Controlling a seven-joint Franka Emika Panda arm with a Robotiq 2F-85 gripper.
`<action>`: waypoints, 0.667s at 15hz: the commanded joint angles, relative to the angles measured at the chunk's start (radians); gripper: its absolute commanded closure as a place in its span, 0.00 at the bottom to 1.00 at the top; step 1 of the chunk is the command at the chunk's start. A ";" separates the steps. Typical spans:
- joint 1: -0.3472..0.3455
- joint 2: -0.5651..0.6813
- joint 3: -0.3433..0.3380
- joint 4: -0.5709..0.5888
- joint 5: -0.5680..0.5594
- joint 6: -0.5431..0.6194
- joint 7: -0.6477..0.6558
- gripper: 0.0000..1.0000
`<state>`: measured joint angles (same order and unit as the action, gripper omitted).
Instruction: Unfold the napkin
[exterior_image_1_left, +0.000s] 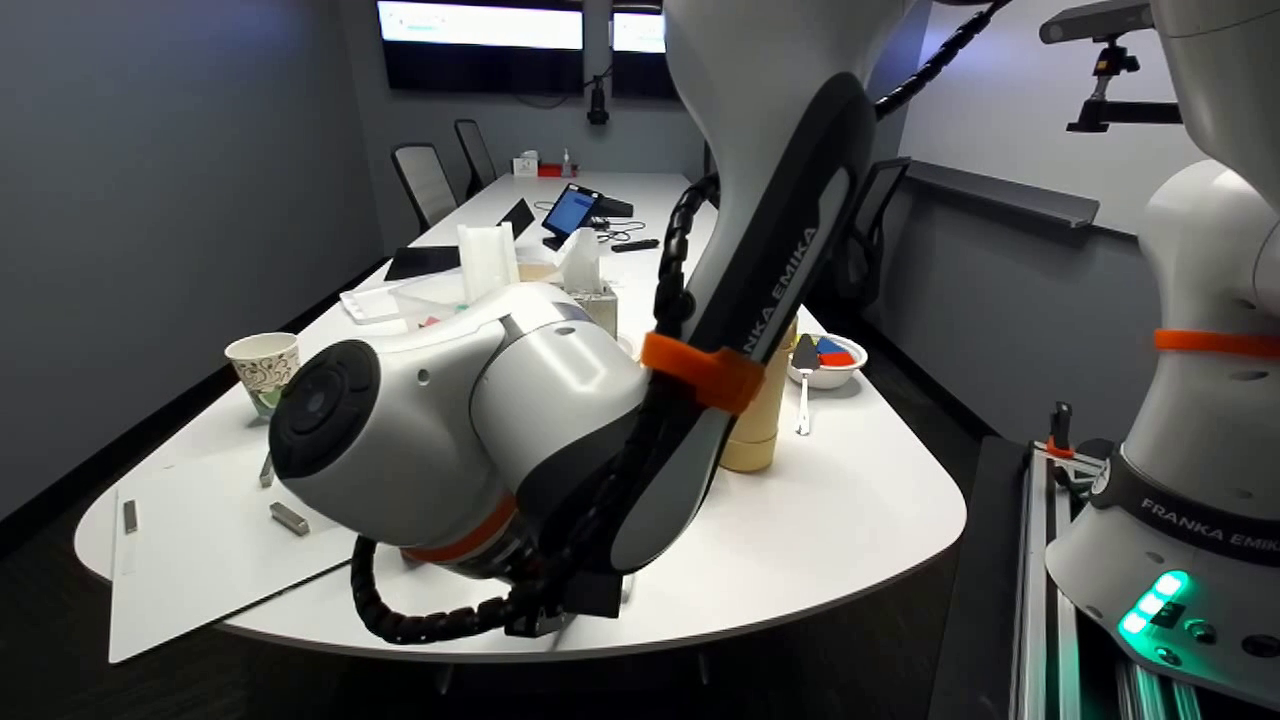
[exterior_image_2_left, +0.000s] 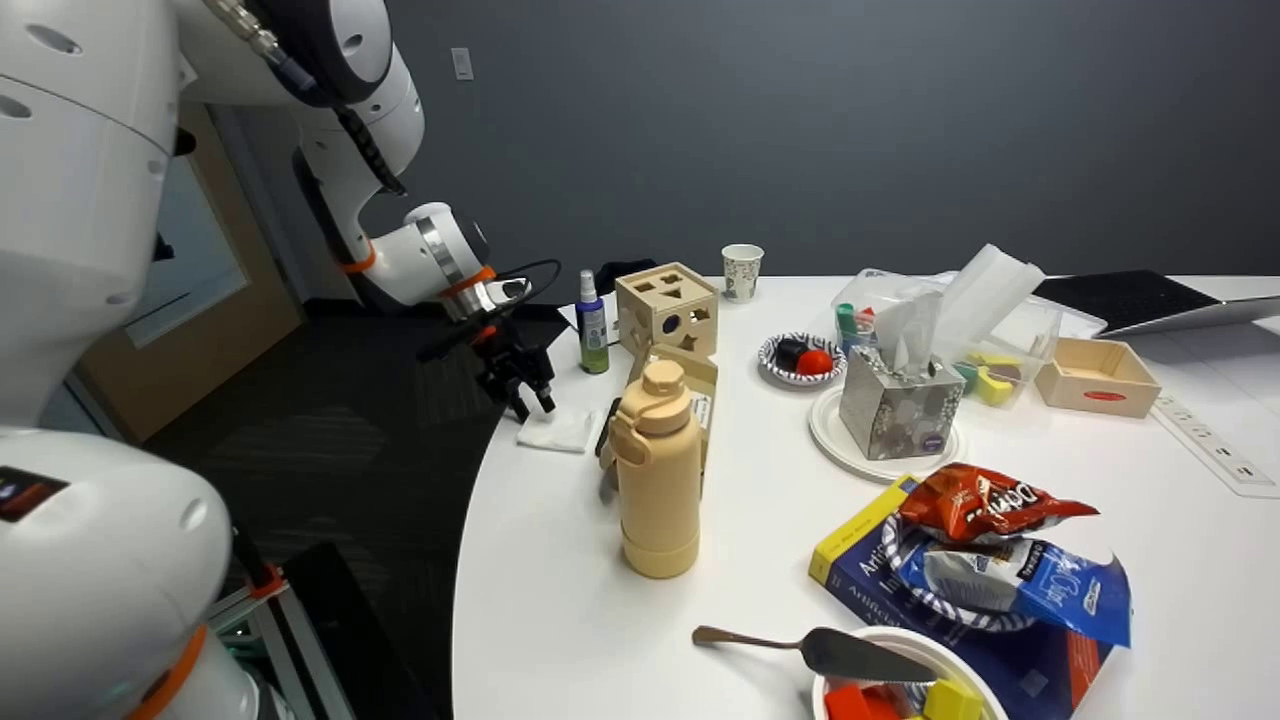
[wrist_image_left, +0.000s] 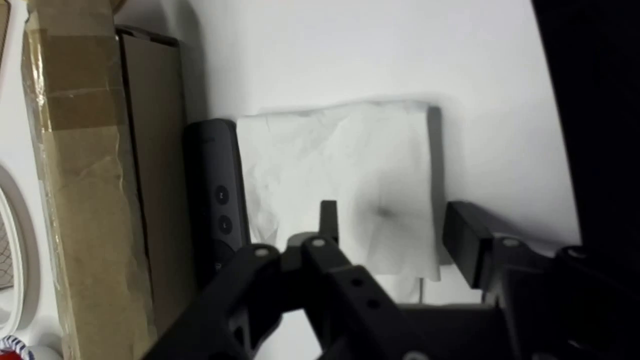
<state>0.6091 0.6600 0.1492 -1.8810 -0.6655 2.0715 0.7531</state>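
Observation:
The white napkin (wrist_image_left: 320, 150) lies on the table in the wrist view, squarish and creased, with a small dimple near its right side. Its near edge looks uneven, with a loose lower part showing below. It also shows near the table edge in an exterior view (exterior_image_2_left: 558, 431). My gripper (wrist_image_left: 395, 230) is open, with one finger over the napkin and one just beyond its right edge. Nothing is held between the fingers. The gripper also shows just above the napkin in an exterior view (exterior_image_2_left: 532, 405). In the exterior view from behind the arm, the napkin is hidden.
A dark remote (wrist_image_left: 215, 185) touches or nearly touches the napkin's left side. A cardboard box (wrist_image_left: 90, 190) stands beyond it. A tan bottle (exterior_image_2_left: 660, 480), a spray bottle (exterior_image_2_left: 592, 330) and a wooden shape box (exterior_image_2_left: 668, 310) stand nearby. The table edge runs close to the gripper.

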 joint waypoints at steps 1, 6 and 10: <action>0.020 0.016 -0.012 0.031 -0.002 -0.027 0.002 0.73; 0.022 0.015 -0.013 0.027 -0.001 -0.024 0.001 1.00; 0.036 -0.003 -0.017 0.008 -0.002 -0.037 0.035 1.00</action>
<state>0.6174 0.6632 0.1461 -1.8800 -0.6656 2.0708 0.7547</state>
